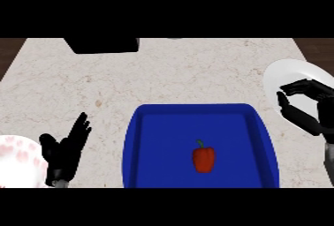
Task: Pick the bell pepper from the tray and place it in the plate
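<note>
On a pale marbled counter (163,75) sits a blue tray (157,132), and inside it, near the centre, lies a red bell pepper (203,160) with a dark green stem, untouched. The right hand (306,108) hovers over a white plate (287,73) at the right edge, fingers curled toward the thumb and holding nothing. The left hand (65,148) rests open at the lower left, fingers up, beside a white dish with pink spots (16,159). A black box (104,45) stands at the far edge. The task looks barely begun: the pepper is yet to be grasped, lifted and carried to the plate. No labels or writing are visible anywhere.
</note>
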Robot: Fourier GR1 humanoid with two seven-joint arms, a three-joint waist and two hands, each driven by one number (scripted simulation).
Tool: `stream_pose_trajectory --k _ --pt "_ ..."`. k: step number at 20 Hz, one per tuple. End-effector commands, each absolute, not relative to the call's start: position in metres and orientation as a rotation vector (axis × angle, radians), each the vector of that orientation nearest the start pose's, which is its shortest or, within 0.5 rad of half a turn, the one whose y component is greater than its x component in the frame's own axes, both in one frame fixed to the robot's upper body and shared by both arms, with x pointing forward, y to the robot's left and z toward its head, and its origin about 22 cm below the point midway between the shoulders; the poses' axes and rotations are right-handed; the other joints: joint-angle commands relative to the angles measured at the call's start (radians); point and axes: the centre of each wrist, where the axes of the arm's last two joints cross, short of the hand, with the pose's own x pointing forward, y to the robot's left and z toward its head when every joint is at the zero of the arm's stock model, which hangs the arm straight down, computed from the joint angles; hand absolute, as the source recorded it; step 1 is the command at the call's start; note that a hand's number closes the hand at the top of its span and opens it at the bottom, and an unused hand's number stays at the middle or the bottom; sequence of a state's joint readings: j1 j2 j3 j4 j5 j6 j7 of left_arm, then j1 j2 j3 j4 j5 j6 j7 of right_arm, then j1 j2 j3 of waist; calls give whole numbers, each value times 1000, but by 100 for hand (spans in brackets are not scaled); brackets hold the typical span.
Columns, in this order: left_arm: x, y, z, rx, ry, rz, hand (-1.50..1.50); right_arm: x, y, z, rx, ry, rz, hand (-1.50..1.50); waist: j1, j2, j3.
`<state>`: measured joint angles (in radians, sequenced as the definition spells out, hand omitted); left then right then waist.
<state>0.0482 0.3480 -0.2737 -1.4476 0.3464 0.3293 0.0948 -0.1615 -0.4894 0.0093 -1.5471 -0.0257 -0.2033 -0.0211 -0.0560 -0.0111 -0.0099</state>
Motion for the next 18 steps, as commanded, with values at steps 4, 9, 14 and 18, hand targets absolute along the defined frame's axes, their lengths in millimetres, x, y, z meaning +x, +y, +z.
stream_pose_trajectory --k 4,9,14,18 --pt "233 243 -30 38 -1189 32 0 217 -306 60 -741 -1905 -42 -150 19 6 10" --pt "236 250 -26 24 -1199 -8 0 186 -285 76 -754 -1877 77 -150 48 9 9" --pt "235 245 -28 16 -1177 -7 0 171 -305 94 -746 -1591 460 -150 47 11 6" --pt "232 226 -38 0 -1176 -9 0 167 -291 120 -729 -1451 646 -150 55 13 6"
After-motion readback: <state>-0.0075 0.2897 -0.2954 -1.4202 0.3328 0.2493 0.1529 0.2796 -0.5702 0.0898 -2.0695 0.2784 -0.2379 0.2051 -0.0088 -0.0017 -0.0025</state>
